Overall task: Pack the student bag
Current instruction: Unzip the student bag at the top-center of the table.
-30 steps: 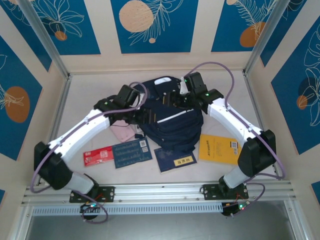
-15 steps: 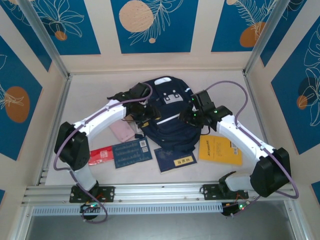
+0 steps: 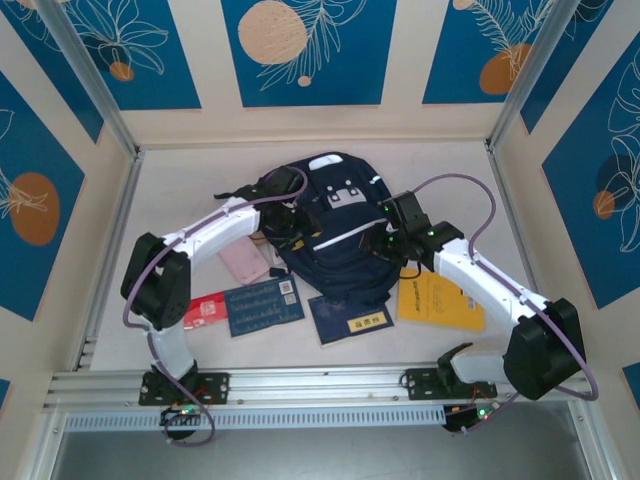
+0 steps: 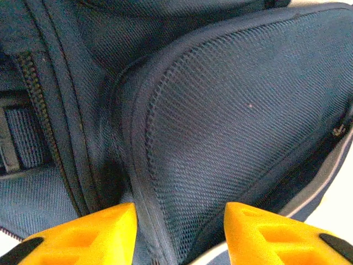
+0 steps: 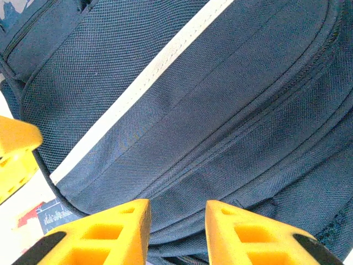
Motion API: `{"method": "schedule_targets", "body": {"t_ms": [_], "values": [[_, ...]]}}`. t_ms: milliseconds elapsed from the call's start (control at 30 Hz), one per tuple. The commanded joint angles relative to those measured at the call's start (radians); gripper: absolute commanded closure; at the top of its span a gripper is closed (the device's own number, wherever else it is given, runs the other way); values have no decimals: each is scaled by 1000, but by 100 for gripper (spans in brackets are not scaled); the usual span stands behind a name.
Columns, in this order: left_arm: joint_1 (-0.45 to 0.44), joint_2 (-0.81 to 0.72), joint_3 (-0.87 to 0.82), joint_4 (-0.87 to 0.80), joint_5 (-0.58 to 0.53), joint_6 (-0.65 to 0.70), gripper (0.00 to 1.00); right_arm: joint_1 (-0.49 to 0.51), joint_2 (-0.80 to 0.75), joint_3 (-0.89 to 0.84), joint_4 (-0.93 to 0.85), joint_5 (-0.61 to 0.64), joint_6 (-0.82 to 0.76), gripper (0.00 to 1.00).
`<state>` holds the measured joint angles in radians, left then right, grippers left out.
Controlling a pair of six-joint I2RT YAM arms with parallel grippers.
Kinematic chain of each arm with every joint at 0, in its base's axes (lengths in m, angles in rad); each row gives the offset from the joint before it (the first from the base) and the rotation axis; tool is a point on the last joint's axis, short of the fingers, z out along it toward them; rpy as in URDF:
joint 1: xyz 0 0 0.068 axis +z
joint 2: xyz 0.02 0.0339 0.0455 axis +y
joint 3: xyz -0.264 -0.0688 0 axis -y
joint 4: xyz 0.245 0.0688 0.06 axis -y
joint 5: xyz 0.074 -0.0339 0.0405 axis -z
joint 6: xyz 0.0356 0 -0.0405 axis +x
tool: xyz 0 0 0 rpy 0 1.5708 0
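Observation:
The student bag, dark navy with a thin white stripe and pale front patches, lies flat in the middle of the table. My left gripper is pressed against its left side. In the left wrist view the yellow fingers stand well apart, with the bag's mesh side pocket and its seam between them. My right gripper is at the bag's right side. Its fingers stand a narrower gap apart over the navy fabric below the white stripe. The fabric there looks flat, not bunched.
Around the bag's near edge lie a pink item, a red booklet, a blue book, a navy book with a yellow label and a yellow book. Cream walls and metal rails enclose the table.
Both grippers have come down, the right one from the bag's upper part to its right side, and their jaws have narrowed. The bag still lies flat, its top patches uncovered.

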<state>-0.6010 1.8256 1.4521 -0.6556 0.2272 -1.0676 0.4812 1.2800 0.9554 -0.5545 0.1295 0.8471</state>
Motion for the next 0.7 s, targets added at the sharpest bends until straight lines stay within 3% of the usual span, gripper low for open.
{"method": "schedule_targets", "body": {"t_ms": [0,167,333,500,667], "values": [[13,32,10,-8,-41,-27,51,13,-45,-26,20,-25,25,67],[12,54,-6,-3,-76,-62,58,32,-75,-71,64,-60,24,67],[11,45,-16,2,-99,-115,100,72,-105,-120,114,-89,1,65],[10,-19,-4,-19,-124,-197,100,134,-145,-148,138,-94,-89,62],[12,-83,39,-62,-138,-291,100,167,-181,-179,161,-121,-133,52]]}}
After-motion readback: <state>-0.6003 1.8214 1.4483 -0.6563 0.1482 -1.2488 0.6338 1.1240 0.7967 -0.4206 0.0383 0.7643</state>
